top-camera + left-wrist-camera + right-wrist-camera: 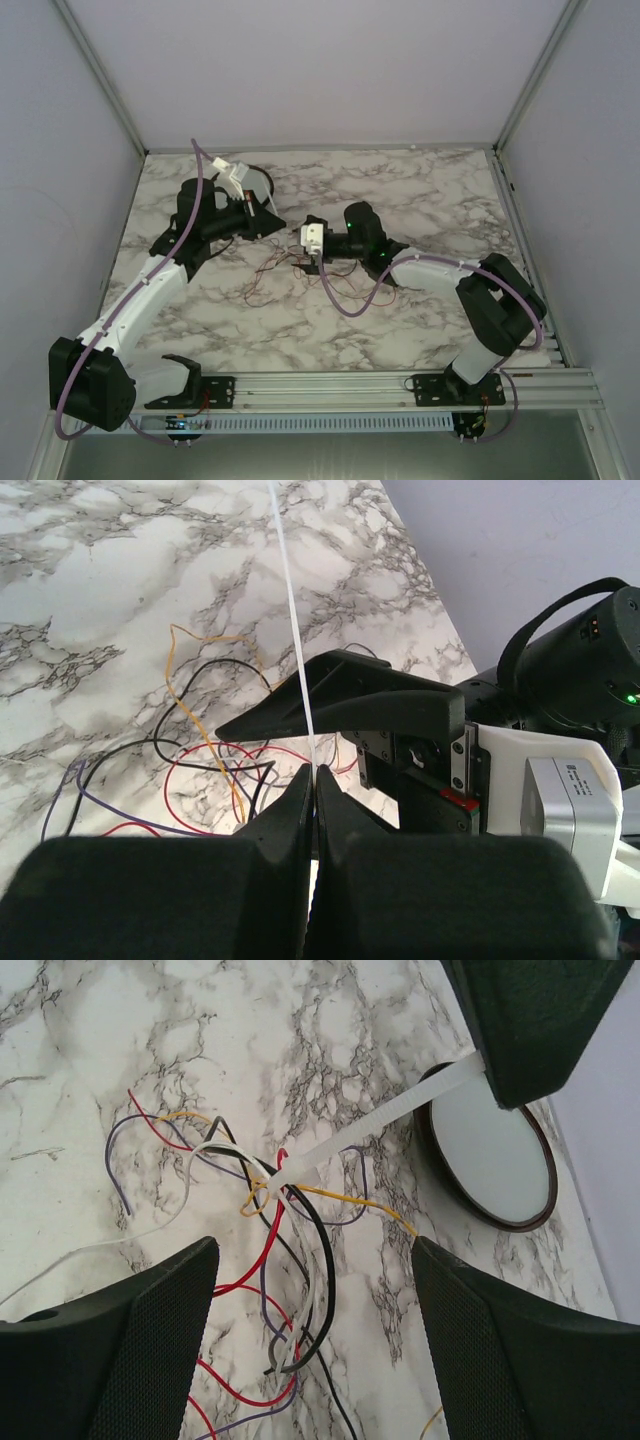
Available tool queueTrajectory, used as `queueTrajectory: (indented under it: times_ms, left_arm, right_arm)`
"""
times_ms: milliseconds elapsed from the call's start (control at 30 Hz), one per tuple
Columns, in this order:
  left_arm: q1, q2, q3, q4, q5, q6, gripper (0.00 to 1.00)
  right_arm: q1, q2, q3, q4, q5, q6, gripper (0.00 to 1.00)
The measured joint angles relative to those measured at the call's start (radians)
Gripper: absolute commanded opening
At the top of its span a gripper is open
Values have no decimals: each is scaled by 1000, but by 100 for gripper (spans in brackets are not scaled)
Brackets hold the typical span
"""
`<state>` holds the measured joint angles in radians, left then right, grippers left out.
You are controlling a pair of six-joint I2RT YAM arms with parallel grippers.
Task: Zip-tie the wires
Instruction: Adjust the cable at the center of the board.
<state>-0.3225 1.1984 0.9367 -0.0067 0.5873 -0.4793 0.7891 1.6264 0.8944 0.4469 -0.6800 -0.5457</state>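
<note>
1. The wires (290, 1220) lie mid-table (420, 200), under the right gripper (313, 1252) and between its spread fingers.
2. The zip tie (370, 1132) runs from the left gripper's (313, 772) pinch to the wires.
3. The dish (490, 1155) sits behind them, leftward.

Wires: thin flexible wires (325, 1250) in red, black, yellow, purple and white; loose curling loops.
Location: middle of the marble-patterned tabletop (100, 1040).
Tie: white flat plastic zip tie (370, 1130), looped round the strands where they gather; tail taut, slanting left.
</note>
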Motion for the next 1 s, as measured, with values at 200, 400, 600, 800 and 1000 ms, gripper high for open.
queueTrajectory:
  times_ms: [200, 400, 600, 800, 1000]
  left_arm:
    - [0, 8, 0, -4, 16, 7, 0]
    - [0, 19, 0, -25, 47, 23, 0]
    - [0, 34, 0, -40, 77, 42, 0]
    - [0, 42, 0, -47, 97, 47, 0]
    - [0, 43, 0, -52, 89, 53, 0]
  right_arm:
    - [3, 8, 13, -15, 4, -29, 81]
    - [4, 47, 67, -46, 14, -69, 82]
    - [13, 81, 125, -130, 18, -135, 79]
    - [28, 117, 177, -217, 17, -192, 68]
    - [34, 133, 190, -270, 20, -208, 42]
